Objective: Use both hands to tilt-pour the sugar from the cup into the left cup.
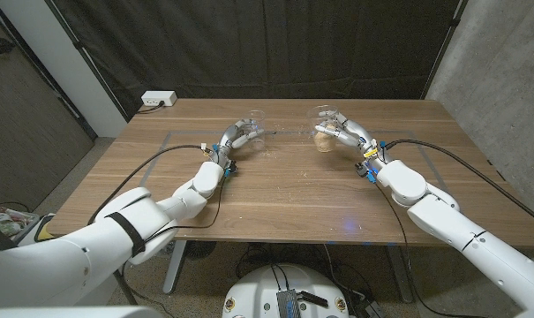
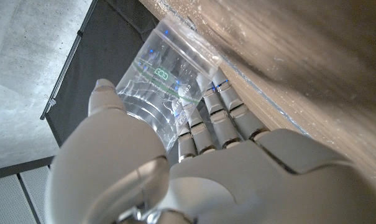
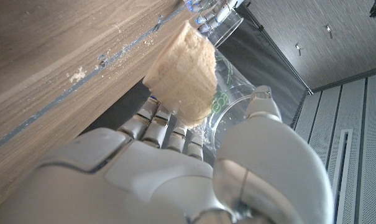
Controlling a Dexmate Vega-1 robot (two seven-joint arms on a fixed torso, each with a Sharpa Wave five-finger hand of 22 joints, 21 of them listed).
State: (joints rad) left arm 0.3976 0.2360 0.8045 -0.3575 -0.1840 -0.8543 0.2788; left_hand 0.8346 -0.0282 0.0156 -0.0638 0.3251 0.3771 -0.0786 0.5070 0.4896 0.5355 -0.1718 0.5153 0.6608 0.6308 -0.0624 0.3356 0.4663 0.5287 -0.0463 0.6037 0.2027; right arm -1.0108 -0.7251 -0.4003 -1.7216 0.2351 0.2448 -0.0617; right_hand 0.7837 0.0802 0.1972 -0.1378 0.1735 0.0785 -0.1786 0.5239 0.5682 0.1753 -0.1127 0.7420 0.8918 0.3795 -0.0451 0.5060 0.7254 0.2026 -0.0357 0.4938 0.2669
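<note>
Two clear plastic cups sit toward the upper middle of the head frame, and we see each one held by a robot hand. Our left hand (image 1: pixel 236 139) wraps the empty left cup (image 1: pixel 253 124), thumb on one side and fingers on the other; in the left wrist view the fingers (image 2: pixel 214 118) press along the cup wall (image 2: pixel 165 81). Our right hand (image 1: pixel 349 134) grasps the cup with sugar (image 1: pixel 324 128), and the right wrist view shows the tan sugar (image 3: pixel 181 68) packed in the lower part of that cup, with the thumb (image 3: pixel 260 106) over the clear wall and the fingers (image 3: pixel 156 127) behind it. We cannot tell from these frames whether either cup is lifted off the wood or only tilted on it. Between the two cups lies an open strip of bare wood, so they are near each other but apart. Both cups stand inside a faint taped outline (image 1: pixel 174 133) on the worktop (image 1: pixel 275 203), nearer the far edge than the near one. A broad stretch of wood runs from the hands down to the near edge at the lower part of the frame. At the upper left corner of the worktop sits a white power strip (image 1: pixel 158 100), well apart from the left cup. Black cables (image 1: pixel 165 155) trail along both forearms across the wood.
</note>
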